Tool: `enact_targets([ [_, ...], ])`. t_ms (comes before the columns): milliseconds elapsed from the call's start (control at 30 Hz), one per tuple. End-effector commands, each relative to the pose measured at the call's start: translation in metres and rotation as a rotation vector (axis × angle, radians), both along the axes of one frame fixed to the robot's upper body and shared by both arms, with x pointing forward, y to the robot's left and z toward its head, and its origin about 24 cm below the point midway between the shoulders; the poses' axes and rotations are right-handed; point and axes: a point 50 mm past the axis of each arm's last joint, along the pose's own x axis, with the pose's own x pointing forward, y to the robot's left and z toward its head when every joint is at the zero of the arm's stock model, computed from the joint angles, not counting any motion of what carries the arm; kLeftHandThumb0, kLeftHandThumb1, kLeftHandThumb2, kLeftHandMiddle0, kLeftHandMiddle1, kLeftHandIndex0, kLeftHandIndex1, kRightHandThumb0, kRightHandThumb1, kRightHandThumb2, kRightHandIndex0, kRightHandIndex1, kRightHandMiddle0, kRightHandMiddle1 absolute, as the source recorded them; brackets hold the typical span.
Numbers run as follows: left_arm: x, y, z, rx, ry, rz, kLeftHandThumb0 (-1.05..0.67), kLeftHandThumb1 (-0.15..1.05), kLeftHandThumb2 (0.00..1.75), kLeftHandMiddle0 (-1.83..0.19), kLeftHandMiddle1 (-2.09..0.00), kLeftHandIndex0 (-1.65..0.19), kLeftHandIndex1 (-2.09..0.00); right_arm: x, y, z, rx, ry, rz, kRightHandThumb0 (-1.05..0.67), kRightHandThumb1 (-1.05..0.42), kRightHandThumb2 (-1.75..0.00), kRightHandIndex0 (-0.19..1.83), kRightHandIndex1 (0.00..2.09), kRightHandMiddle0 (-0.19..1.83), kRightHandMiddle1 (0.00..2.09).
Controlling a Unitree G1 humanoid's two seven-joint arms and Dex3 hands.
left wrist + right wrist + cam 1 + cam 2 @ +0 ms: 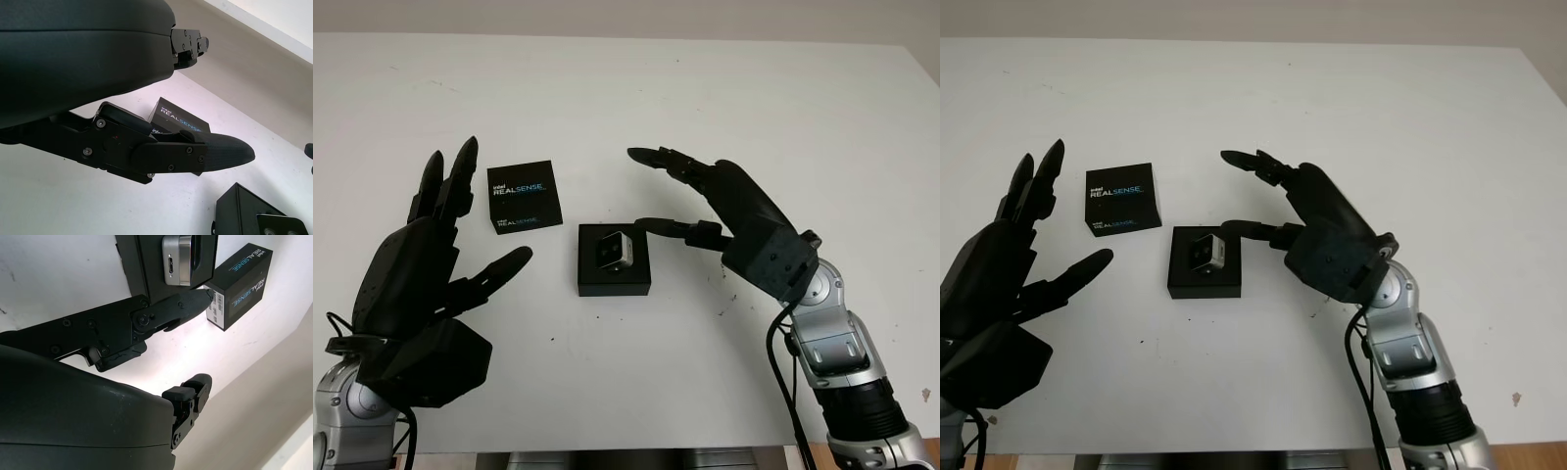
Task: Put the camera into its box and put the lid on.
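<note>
Already the small silver camera [616, 252] is sitting in its shallow black box base [613, 282] just off the empty, open right hand [680, 196], presumably freeing the printed black lid [524, 196] beyond the open left hand [450, 240] for fetching.

Camera [182, 257]: cut off by the right wrist picture's edge; only its silver end with a port shows there.
Box [254, 213]: cut off at the corner of the left wrist picture; the interior cannot be seen from that side.
Lid [178, 125]: partly covered by the left hand [421, 284] thumb in the left wrist view; the printed text is partly masked.
Lid small print [521, 221]: too small to read.
Right hand [724, 211]: its thumb tip overlaps the box's right rim; contact cannot be told.
</note>
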Motion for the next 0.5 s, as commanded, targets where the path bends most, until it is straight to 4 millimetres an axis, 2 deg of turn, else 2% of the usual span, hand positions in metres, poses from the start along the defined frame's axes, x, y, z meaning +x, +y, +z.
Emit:
enact_targets([
  [0, -0.002, 0.001, 0.002, 0.013, -0.004, 0.003, -0.83, 1.05, 0.43, 0.19, 0.0, 0.11, -0.05, -0.006, 0.002, 0.003, -0.025, -0.046, 0.013, -0.62, -0.92, -0.04, 0.2, 0.07, 0.43, 0.28],
  [33, -0.002, 0.001, 0.002, 0.017, -0.006, 0.004, -0.83, 1.05, 0.43, 0.19, 0.0, 0.11, -0.05, -0.008, 0.004, 0.004, -0.04, -0.062, 0.02, -0.63, -0.91, -0.05, 0.21, 0.08, 0.41, 0.33],
  [100, -0.002, 0.001, 0.002, 0.012, -0.005, 0.003, -0.83, 1.05, 0.44, 0.19, 0.0, 0.11, -0.05, -0.015, 0.008, 0.005, -0.094, -0.102, 0.045, -0.65, -0.9, -0.05, 0.22, 0.06, 0.29, 0.59],
  [167, -0.002, 0.001, 0.002, 0.001, -0.002, 0.003, -0.83, 1.05, 0.43, 0.19, 0.0, 0.11, -0.05, -0.022, 0.012, 0.005, -0.137, -0.133, 0.075, -0.68, -0.9, -0.05, 0.22, 0.06, 0.23, 0.69],
  [467, -0.003, 0.002, 0.002, 0.005, -0.001, 0.006, -0.83, 1.05, 0.42, 0.19, 0.0, 0.1, -0.06, -0.036, 0.019, -0.011, -0.194, -0.158, 0.116, -0.76, -0.89, -0.05, 0.22, 0.06, 0.21, 0.73],
])
